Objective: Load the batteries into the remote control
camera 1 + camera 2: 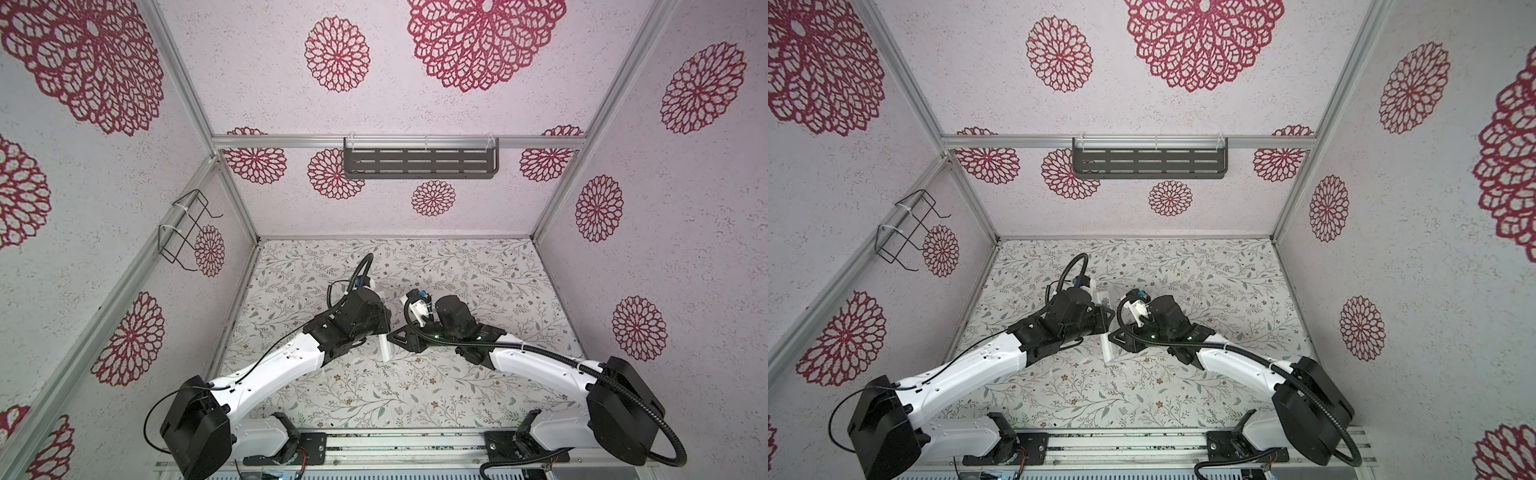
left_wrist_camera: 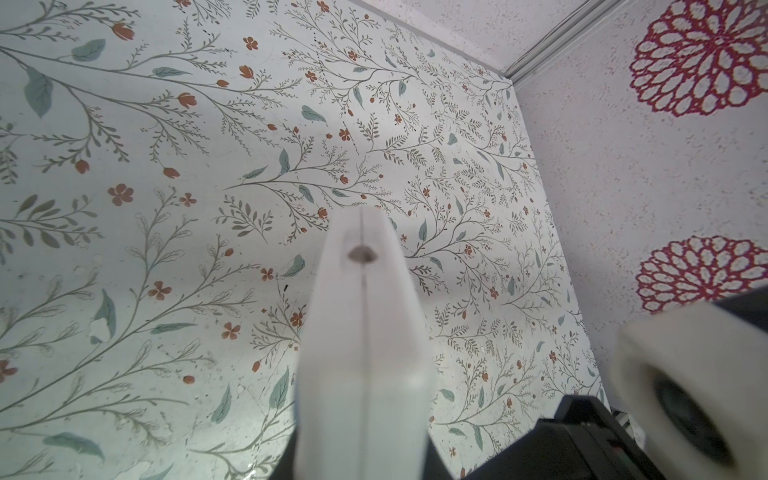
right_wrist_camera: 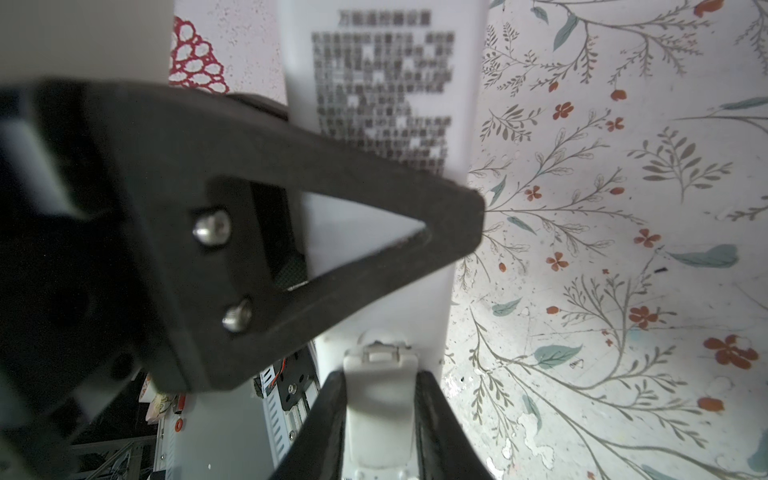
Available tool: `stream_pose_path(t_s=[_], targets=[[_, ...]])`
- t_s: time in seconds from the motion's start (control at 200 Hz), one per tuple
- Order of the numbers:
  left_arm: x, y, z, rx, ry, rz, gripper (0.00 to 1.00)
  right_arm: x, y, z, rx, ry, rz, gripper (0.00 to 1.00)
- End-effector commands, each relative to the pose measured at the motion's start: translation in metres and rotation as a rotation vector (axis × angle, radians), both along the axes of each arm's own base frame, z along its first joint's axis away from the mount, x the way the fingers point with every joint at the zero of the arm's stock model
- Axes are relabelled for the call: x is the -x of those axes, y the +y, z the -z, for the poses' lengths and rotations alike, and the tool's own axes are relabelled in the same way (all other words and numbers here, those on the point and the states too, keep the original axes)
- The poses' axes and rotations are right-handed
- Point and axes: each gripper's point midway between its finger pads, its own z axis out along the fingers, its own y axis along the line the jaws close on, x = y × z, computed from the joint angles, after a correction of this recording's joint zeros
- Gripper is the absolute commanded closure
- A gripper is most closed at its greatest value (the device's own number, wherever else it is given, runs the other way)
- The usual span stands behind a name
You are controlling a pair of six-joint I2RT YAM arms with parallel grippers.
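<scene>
White plastic, smooth and hard: the remote control (image 1: 1108, 349) seems held well above the counter (image 1: 415, 395) near its centre in both top views, its long axis running about 12 to 6 o'clock. The left gripper (image 1: 1106, 319) reaches in from 8 o'clock, its fingers (image 3: 353, 195) pressed onto the bar about mid-length, across its flat faces. From 4 o'clock the right gripper (image 3: 380, 415) pinches a small white battery cover (image 3: 380, 374) by its long edges, with the latch tab (image 3: 380, 355) against the remote's printed back. We see no batteries, and we cannot tell whether they sit under the cover. We judge the remote light, stiff and slippery, best clamped mid-length, away from the bay. The thin cover's latch looks easy to snap, so gentle pressure suits it.
</scene>
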Motion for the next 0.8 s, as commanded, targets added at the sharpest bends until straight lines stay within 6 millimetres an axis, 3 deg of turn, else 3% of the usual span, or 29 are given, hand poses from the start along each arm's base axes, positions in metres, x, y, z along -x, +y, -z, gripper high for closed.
stream_pose_path(t_s=[0.0,0.795], targets=[[0.001,-0.012,-0.028,0.098,-0.058,0.023,0.97,-0.001,0.0,-0.005,-0.024,-0.009,0.003,0.71],[0.001,-0.008,-0.025,0.091,-0.059,0.016,0.97,0.0,-0.006,-0.02,-0.035,-0.051,0.016,0.73]])
